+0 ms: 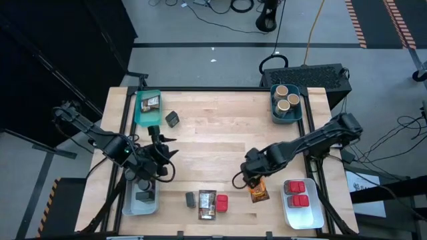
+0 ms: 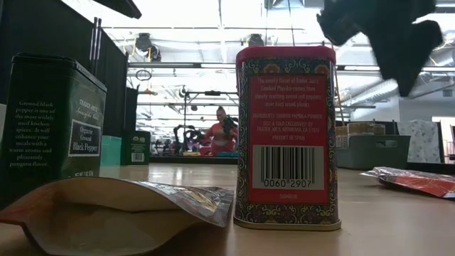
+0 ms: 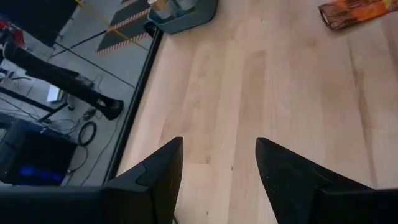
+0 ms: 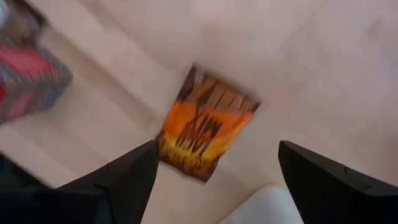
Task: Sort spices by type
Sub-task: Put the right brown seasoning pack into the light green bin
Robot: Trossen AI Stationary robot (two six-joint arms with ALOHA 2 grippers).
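My right gripper (image 1: 248, 177) hangs open over the table's near right part and points down. In the right wrist view, a flat orange-brown packet (image 4: 205, 127) lies on the wood just beyond the open fingers (image 4: 217, 149), untouched. The same packet (image 1: 259, 192) shows in the high view. My left gripper (image 1: 160, 148) stands open above the table's left side, with only bare wood between its fingers (image 3: 217, 142). A dark tin (image 1: 191, 199), a printed packet (image 1: 207, 204) and a red tin (image 1: 221, 203) stand at the near edge. Another dark tin (image 1: 172, 119) stands at the far left.
A teal bin (image 1: 139, 115) at the far left holds a packet. A bin (image 1: 275, 112) at the far right holds tan cylinders. A white bin (image 1: 288, 212) at the near right holds red tins. A clear bin (image 1: 128, 205) at the near left holds dark jars. The middle is bare wood.
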